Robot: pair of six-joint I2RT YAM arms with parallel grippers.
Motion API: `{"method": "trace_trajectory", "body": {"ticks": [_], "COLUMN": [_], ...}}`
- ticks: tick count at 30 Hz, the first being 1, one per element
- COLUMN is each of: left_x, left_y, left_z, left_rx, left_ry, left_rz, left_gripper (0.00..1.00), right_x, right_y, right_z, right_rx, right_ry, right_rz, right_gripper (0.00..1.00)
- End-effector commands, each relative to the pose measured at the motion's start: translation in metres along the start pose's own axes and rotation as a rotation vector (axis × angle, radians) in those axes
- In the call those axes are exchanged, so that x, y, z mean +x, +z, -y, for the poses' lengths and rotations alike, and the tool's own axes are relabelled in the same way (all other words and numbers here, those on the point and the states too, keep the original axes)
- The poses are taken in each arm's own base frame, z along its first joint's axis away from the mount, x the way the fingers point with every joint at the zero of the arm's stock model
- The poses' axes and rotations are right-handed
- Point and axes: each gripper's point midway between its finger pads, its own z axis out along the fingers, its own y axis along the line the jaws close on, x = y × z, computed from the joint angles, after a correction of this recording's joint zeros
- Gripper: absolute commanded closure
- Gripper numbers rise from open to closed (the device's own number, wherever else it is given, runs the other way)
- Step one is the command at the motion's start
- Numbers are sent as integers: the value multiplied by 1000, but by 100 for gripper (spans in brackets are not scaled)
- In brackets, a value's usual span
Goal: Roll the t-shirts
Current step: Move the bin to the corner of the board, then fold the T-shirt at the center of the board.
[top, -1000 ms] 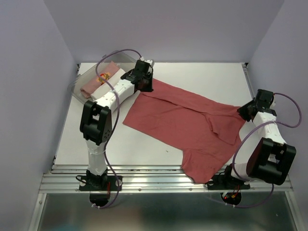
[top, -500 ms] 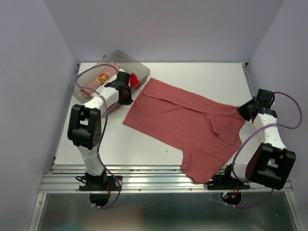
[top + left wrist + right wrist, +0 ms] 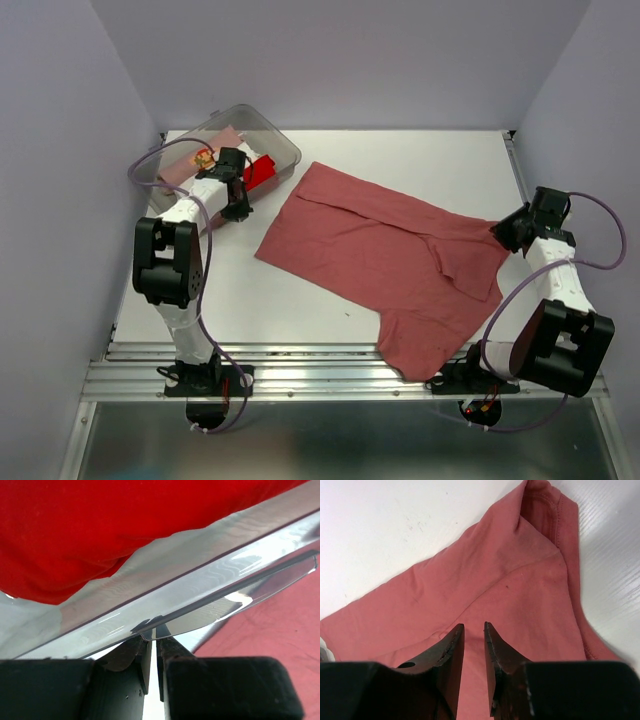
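We see L gripper nipped onto clear tub rim; R gripper jaws a slit apart over brick-red tee, grip unclear. Pink tee print unreadable.

T-shirts, four in sight: one brick-red t-shirt laid flat, one pale pink rolled bundle, one white rolled bundle, one bright red rolled bundle. Containers and surfaces: one clear plastic tub, one table. Robot arms, two: left arm and right arm, each with one gripper, making two: left gripper, right gripper.
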Motion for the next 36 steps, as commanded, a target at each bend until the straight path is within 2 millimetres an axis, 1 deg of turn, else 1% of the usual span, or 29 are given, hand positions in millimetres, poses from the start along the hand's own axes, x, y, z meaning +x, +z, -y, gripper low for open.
{"method": "trace_trajectory", "body": {"ticks": [1, 3, 4, 6, 7, 8, 9, 10, 11, 12, 13, 14, 16, 17, 19, 20, 21, 22, 23, 24, 25, 27, 28, 32, 34, 35, 36], "left_x": [-31, -28, -26, -26, -29, -24, -28, -28, -26, -33, -34, -32, -37, -32, -35, -29, -35, -36, -32, -36, -40, -47, -48, -54, -57, -53, -56], "left_y": [-13, -18, -22, -38, -49, -57, -69, -74, -84, -93, -97, -102, -110, -106, -107, -95, -97, -93, -77, -71, -59, -44, -33, -12, -3, 5, 8], "left_z": [-13, -6, 1, 15, 22, 38, 47, 55, 70, 76, 83, 96, 112, 126, 144, 152, 162, 167, 172, 173, 175, 173, 177, 181, 179, 178, 176], "left_rx": [-31, 9, 28, 68, 88, 110, 129, 141, 167, 172, 184, 212, 245, 287, 325, 326, 341, 346, 337, 315, 286, 238, 226, 201, 186, 176, 176], "left_ry": [-51, -52, -41, -25, -18, 14, 17, 27, 50, 48, 51, 71, 80, 94, 103, 112, 109, 107, 106, 87, 78, 53, 40, -35, -58, -63, -72], "left_rz": [108, 101, 103, 126, 151, 154, 179, 184, 196, 222, 228, 231, 249, 230, 226, 197, 206, 200, 171, 176, 177, 190, 184, 205, 210, 197, 204], "left_gripper": [80, 80, 80, 80, 80, 78, 77, 77, 76, 76, 76, 76, 75, 75, 73, 67, 62, 58, 56, 53, 53, 53, 53, 52, 52, 52, 52], "right_x": [-2, -1, -1, -2, -1, -2, 0, 0, 3, 5, 8, 10, 15, 19, 24, 25, 30, 31, 32, 34, 35, 36, 36, 33, 32, 32, 31], "right_y": [-7, -8, -9, -11, -12, -14, -15, -16, -17, -20, -20, -22, -25, -25, -25, -27, -27, -27, -29, -29, -29, -29, -29, -30, -31, -31, -31], "right_z": [-9, -8, -8, -7, -6, -5, -3, -2, 1, 3, 5, 7, 11, 16, 21, 22, 25, 26, 26, 27, 28, 29, 29, 27, 26, 26, 25], "right_rx": [-44, -43, -41, -38, -33, -31, -21, -17, -11, -8, -2, 0, 8, 21, 38, 37, 42, 43, 39, 41, 43, 44, 45, 46, 42, 43, 43], "right_ry": [-17, -17, -18, -23, -24, -33, -33, -36, -39, -42, -44, -46, -50, -54, -54, -55, -53, -51, -50, -48, -48, -47, -47, -51, -54, -55, -57], "right_rz": [21, 20, 20, 28, 25, 30, 23, 25, 19, 19, 11, 6, -1, -8, -23, -21, -33, -34, -31, -36, -38, -41, -42, -40, -37, -40, -40], "right_gripper": [71, 71, 71, 71, 71, 71, 70, 70, 69, 69, 69, 68, 66, 66, 62, 62, 61, 60, 60, 59, 57, 57, 57, 56, 56, 56, 56]}}
